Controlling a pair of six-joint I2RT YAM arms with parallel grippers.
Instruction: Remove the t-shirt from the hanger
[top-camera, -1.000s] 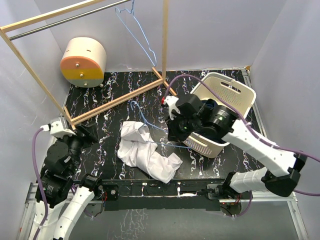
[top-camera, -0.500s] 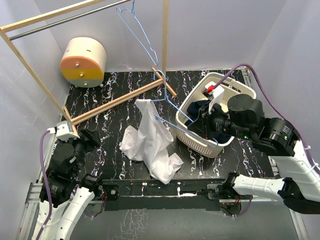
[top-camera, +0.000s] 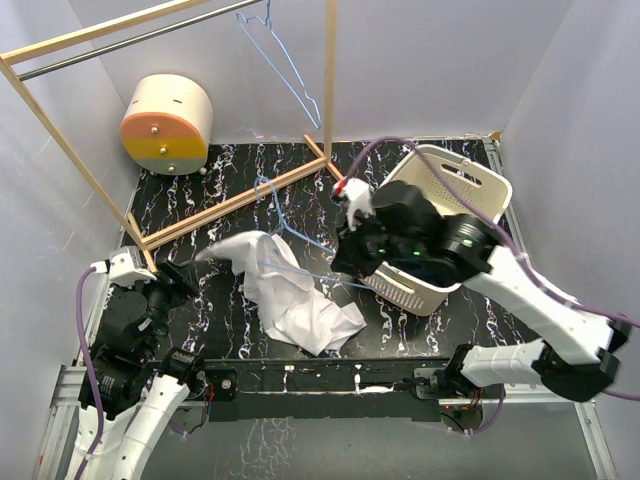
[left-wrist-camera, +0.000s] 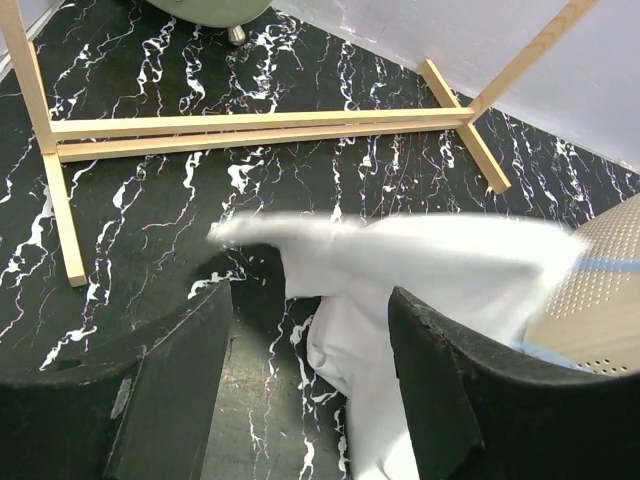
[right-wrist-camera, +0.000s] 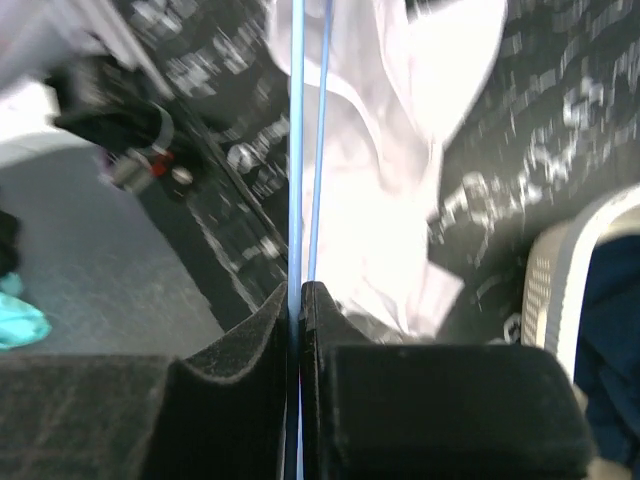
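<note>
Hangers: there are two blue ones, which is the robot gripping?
The lower hanger, carrying the white t-shirt, pinched in the right gripper; the other hanger hangs bare on the rail.

Left arm (top-camera: 125, 340) sits folded low at the near-left corner, its left gripper (left-wrist-camera: 308, 300) aimed forward over the table with jaws standing well apart. Right arm (top-camera: 540, 300) bends out wide on the right and sweeps back toward centre, where the raised right gripper (right-wrist-camera: 300, 295) is pinched tight on the blue wire of the hanger (right-wrist-camera: 297, 150).
</note>
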